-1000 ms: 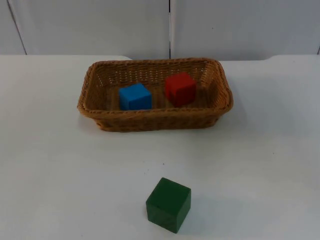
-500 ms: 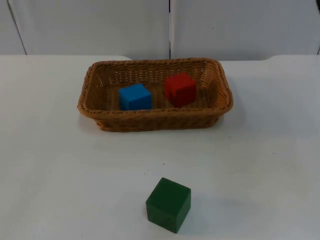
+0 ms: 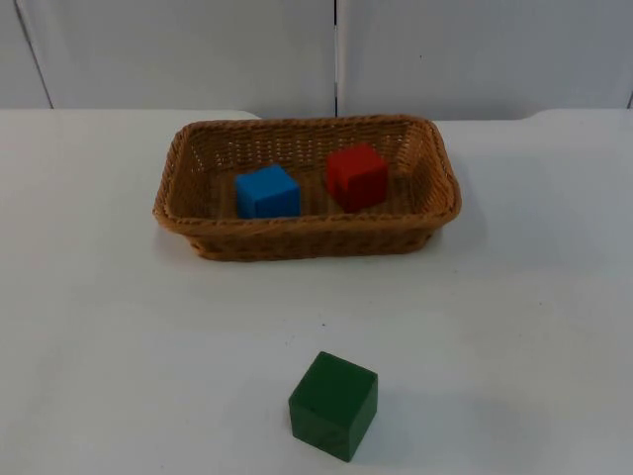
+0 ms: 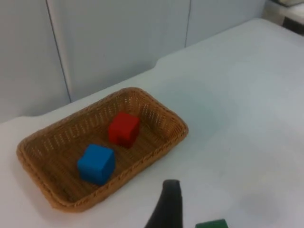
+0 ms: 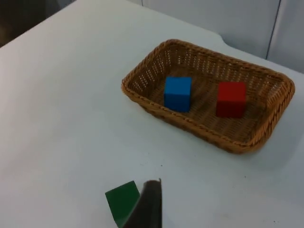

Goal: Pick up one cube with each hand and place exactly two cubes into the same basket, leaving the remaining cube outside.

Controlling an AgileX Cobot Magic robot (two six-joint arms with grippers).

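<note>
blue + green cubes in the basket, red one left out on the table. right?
Not quite. The blue cube shares the basket with the red cube; the green cube is the one left out on the table. The top view shows it.

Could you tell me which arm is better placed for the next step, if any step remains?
Neither: no step appears to remain. The blue cube and red cube lie in the brown wicker basket, and the green cube sits outside on the white table. Both arms are pulled back.
</note>
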